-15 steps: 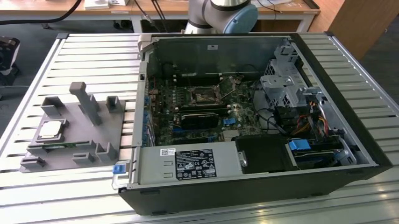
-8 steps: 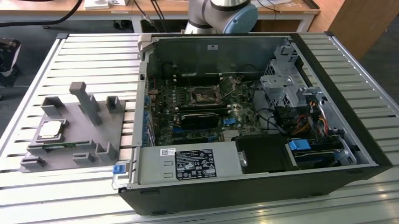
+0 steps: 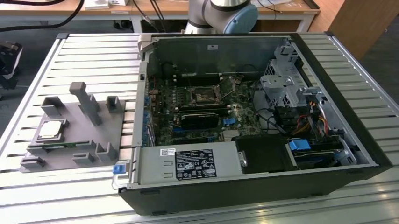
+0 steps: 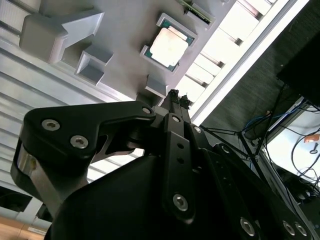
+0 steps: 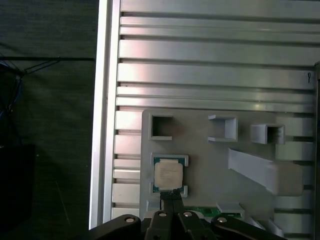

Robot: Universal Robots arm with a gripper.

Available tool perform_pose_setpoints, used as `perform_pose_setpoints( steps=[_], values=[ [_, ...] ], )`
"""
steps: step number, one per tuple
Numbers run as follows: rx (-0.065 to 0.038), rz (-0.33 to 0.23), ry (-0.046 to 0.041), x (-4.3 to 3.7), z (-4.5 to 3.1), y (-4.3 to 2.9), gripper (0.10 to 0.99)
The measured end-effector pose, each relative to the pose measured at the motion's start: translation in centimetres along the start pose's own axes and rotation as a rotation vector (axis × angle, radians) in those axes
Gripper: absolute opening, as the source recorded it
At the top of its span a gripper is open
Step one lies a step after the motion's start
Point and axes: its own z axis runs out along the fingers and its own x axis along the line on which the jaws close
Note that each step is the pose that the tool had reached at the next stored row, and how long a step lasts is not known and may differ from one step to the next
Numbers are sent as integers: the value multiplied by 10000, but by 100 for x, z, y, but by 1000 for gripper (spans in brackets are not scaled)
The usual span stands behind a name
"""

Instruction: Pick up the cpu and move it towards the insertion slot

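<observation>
Here the pincer hangs above the grey fixture. Its two black fingertips are pressed together with no visible gap and nothing between them. In the first wrist view the tips overlap one edge of the cpu. In the second wrist view they stand clear of it, with bare fixture surface between, so the clenched pincer touches neither the chip nor the fixture.

The cpu lies flat in its shallow square recess on the fixture, silvery top up, with a pale rim around it. This recess is on the side of the fixture nearest the table's edge. A narrow green memory stick sits in a neighbouring recess just beside it.

In the exterior view the fixture rests on the slatted metal table, near the edge at the exterior view's left. The open computer case takes up the middle of the table and the exterior view's right. The insertion slot, a dark square in a shiny metal frame, sits on the board inside that case, well apart from the cpu. The arm's base rises beyond the table's far edge.
</observation>
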Motion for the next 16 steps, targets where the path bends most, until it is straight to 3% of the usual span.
perform_pose_setpoints(
  steps=[9, 10, 11, 13, 14, 16],
  values=[
    [0, 0, -1, 2, 145, -47, 114],
    [0, 1, -1, 2, 163, -51, 169],
    [0, 0, -1, 2, 180, -56, 169],
    [1, -1, 0, 2, 216, -65, 294],
    [-1, -1, -1, 2, 234, -70, 294],
    [0, -1, 0, 2, 271, -79, 412]
  ],
)
